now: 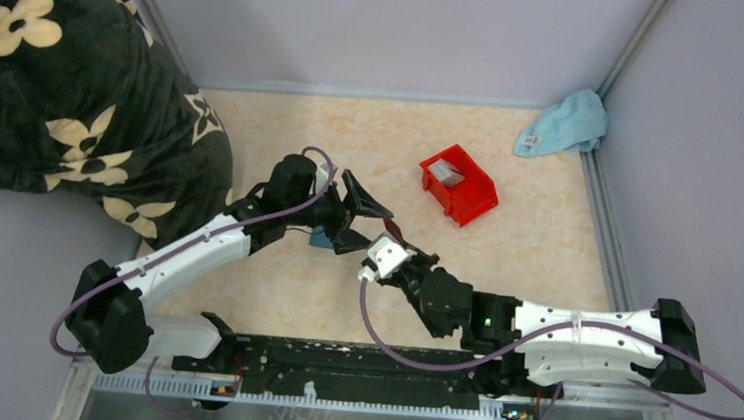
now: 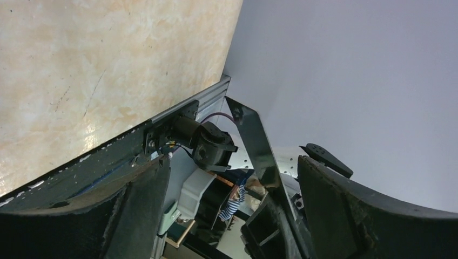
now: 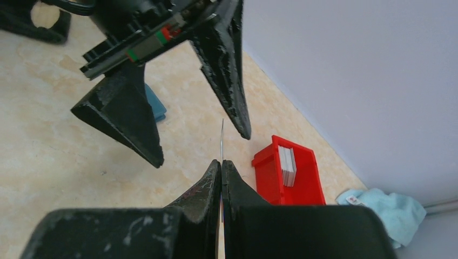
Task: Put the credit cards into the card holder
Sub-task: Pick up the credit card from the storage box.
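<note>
The right fingers [image 3: 208, 186] are pressed fully together on one credit card [image 3: 222, 137]. In the right wrist view it shows edge-on as a thin upright line rising from their tips at the centre of the frame. Its top edge stands in the gap between the left fingers [image 3: 127, 116], which are spread wide and hold nothing. The left wrist view shows the bench edge, the wall and part of the right arm between them.

In the overhead view both arms meet at the middle of the bench [image 1: 374, 130]. The card holder [image 1: 320, 237], teal, lies on the bench just below and left of the left fingers, and one of them hides most of it. In the right wrist view a corner of it shows at centre left.

A red bin [image 1: 469, 198] sits right of centre with more credit cards [image 1: 446, 173] standing inside. A light blue cloth [image 1: 563, 123] lies in the upper right corner. A dark flowered blanket [image 1: 58, 75] fills the upper left.
</note>
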Controlling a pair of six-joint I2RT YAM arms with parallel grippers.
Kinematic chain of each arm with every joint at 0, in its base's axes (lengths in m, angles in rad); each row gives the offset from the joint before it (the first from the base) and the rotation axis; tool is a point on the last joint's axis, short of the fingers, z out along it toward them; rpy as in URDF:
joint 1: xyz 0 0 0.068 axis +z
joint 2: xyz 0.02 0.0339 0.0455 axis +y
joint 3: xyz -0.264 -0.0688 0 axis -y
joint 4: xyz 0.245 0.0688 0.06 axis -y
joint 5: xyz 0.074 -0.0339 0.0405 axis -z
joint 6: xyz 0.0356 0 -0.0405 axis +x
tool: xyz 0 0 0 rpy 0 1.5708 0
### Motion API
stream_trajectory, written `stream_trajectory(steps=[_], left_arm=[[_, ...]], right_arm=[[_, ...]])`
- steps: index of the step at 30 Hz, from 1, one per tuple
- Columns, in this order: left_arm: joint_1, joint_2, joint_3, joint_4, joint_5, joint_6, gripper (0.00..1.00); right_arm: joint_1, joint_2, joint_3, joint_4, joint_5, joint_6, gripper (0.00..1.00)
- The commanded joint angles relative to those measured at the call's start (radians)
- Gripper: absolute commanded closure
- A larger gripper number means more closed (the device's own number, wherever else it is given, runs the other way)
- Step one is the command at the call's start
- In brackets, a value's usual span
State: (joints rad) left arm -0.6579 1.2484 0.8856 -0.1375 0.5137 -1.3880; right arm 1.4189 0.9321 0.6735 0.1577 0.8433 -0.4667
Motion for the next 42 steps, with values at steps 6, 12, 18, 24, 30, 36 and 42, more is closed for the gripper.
stream_trajectory(steps=[6, 12, 18, 24, 30, 36, 42], left_arm=[[0.007, 0.007, -0.017, 0.105, 0.071, -0.064, 0.22], [0.007, -0.031, -0.086, 0.188, 0.082, -0.107, 0.44], [0.007, -0.045, -0.113, 0.219, 0.091, -0.133, 0.54], [0.007, -0.047, -0.108, 0.223, 0.090, -0.133, 0.68], [0.007, -0.033, -0.123, 0.267, 0.116, -0.137, 1.00], [0.010, -0.046, -0.181, 0.349, 0.070, -0.139, 1.00], [0.042, -0.021, -0.159, 0.288, -0.071, 0.069, 1.00]], right_arm=[[0.083, 0.079, 0.009, 0.136, 0.076, -0.125, 1.00], [0.099, 0.107, 0.011, 0.160, 0.082, -0.162, 1.00], [0.119, 0.133, 0.014, 0.153, 0.086, -0.188, 1.00], [0.142, 0.134, 0.003, 0.131, 0.097, -0.208, 1.00], [0.155, 0.145, 0.003, 0.112, 0.121, -0.218, 1.00], [0.155, 0.154, 0.033, 0.023, 0.146, -0.065, 0.82], [0.155, 0.108, 0.097, -0.132, 0.162, 0.261, 0.56]])
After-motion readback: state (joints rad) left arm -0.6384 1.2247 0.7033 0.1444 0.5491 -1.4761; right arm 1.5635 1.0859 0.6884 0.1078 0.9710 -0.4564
